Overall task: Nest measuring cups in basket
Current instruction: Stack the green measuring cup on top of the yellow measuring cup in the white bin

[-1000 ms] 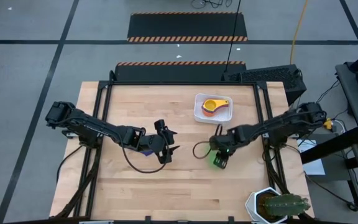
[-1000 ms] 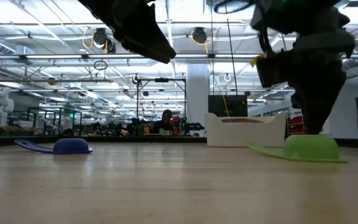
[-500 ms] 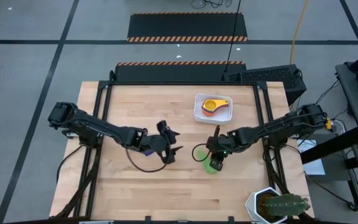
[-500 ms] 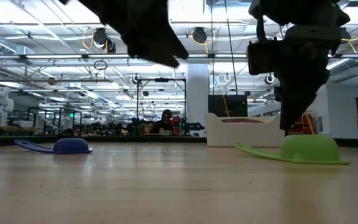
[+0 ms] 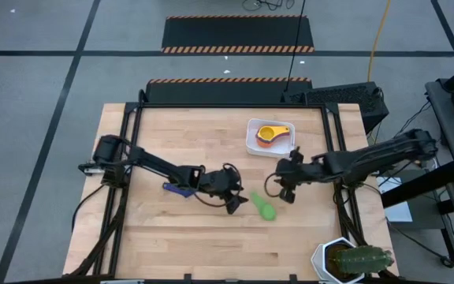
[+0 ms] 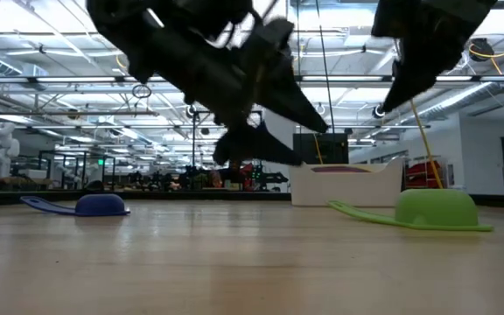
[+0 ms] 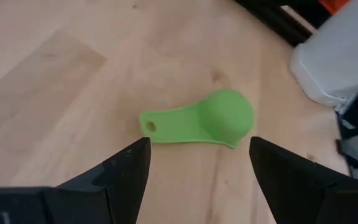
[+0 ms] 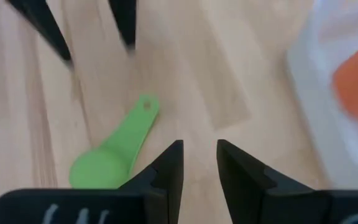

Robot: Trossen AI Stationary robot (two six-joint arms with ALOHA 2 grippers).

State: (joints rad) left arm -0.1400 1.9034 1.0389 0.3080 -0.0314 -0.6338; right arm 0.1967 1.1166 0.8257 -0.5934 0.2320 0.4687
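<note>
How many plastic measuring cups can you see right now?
5: a green plastic scoop mid-table, a blue one beside the left arm, and yellow, purple and orange nested inside the white basket. Others may be hidden.

Industrial robotics lab; hazard-striped floor mats (image 5: pixel 238 35); ceiling ducts (image 6: pixel 59 83), workstations behind

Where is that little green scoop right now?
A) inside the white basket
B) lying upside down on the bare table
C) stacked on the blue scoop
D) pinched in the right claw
B: the green scoop lies dome-up on the wood between the open left gripper and the empty right gripper, apart from the basket.
</note>
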